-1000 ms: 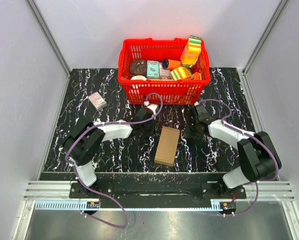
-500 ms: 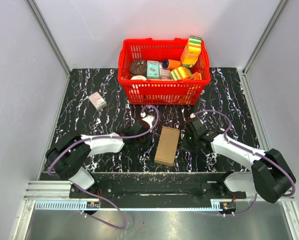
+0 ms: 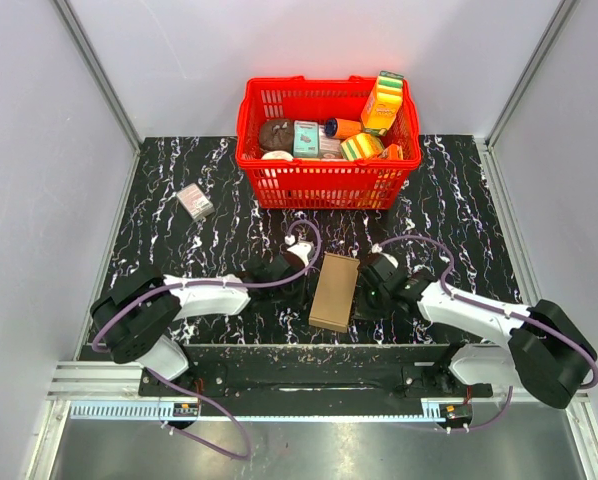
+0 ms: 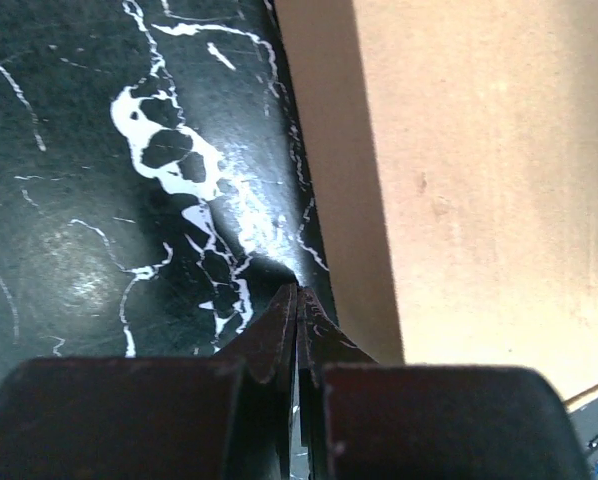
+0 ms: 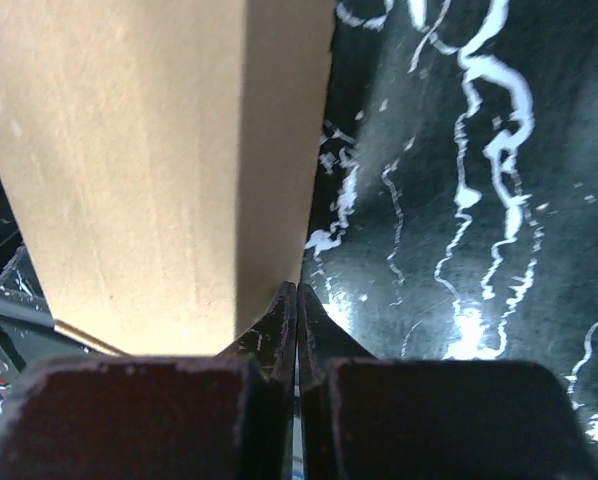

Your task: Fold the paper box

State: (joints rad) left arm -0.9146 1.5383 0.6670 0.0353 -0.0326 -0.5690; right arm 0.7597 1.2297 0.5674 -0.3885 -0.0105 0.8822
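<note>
The paper box [image 3: 335, 291] is a plain brown cardboard block lying flat on the black marbled table, its long side running front to back. My left gripper [image 3: 299, 288] sits low at the box's left side, shut with nothing in it. In the left wrist view its tips [image 4: 299, 292] rest on the table just beside the box's shaded left wall [image 4: 339, 190]. My right gripper [image 3: 365, 298] sits low at the box's right side, also shut and holding nothing. Its tips [image 5: 296, 288] meet at the foot of the box's right wall [image 5: 279, 150].
A red basket [image 3: 324, 185] full of colourful packages stands behind the box. A small pinkish-grey box [image 3: 194, 203] lies at the back left. Grey walls close in both sides, and the table's front edge runs just before the arm bases.
Both arms have swung forward and down from near the basket to flank the paper box. The right gripper's jaws have closed. The box has not moved.
</note>
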